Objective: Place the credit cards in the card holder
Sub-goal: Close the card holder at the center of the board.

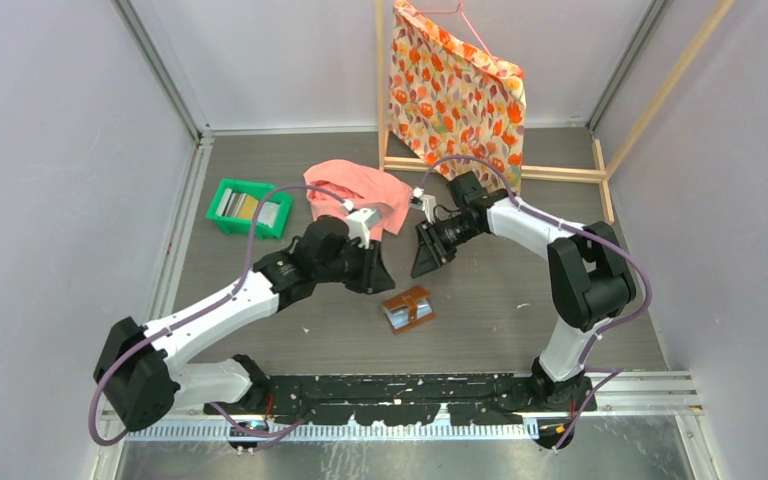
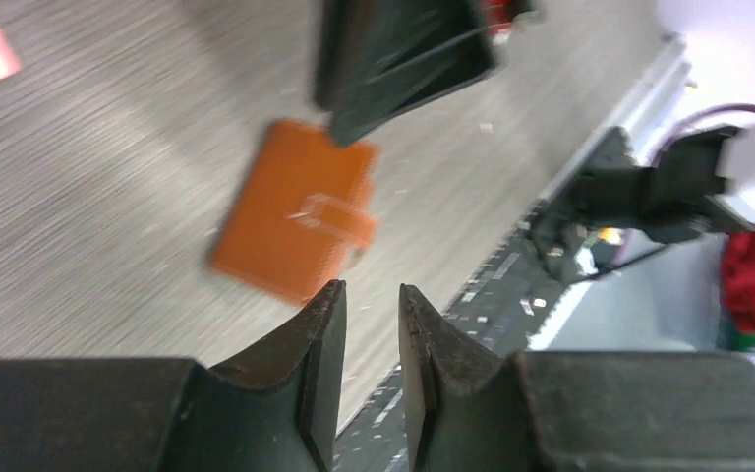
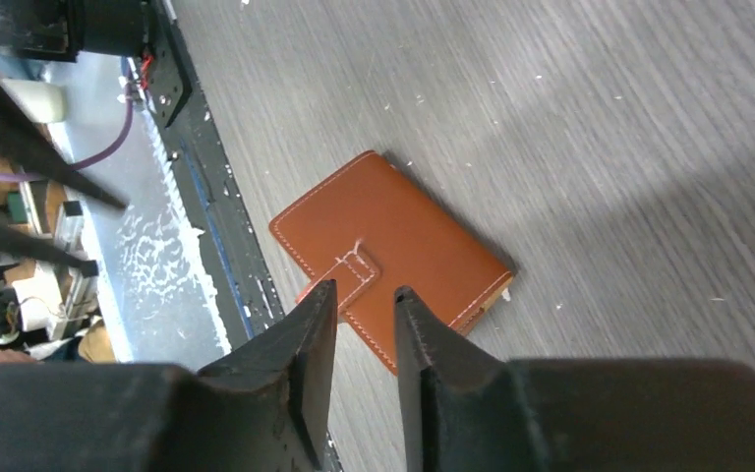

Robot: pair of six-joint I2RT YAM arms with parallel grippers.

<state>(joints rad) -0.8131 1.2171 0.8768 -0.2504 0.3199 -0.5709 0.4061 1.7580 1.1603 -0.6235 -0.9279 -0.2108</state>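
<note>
Roughly midway beneath L tool (image 2: 371,295) & R tool (image 3: 365,293), both slightly spread & empty, card holder (image 1: 408,308) lies shut on surface (image 1: 520,300), neither arm clearly nearer.

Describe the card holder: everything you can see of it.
The card holder is a small, roughly square wallet of smooth orange-brown leather with pale stitching along its edges. It lies flat and folded shut, a strap tab across its top face. In the top view a pale strip shows at its near edge. It rests on the grey wood-grain table, touched by nothing else.
</note>
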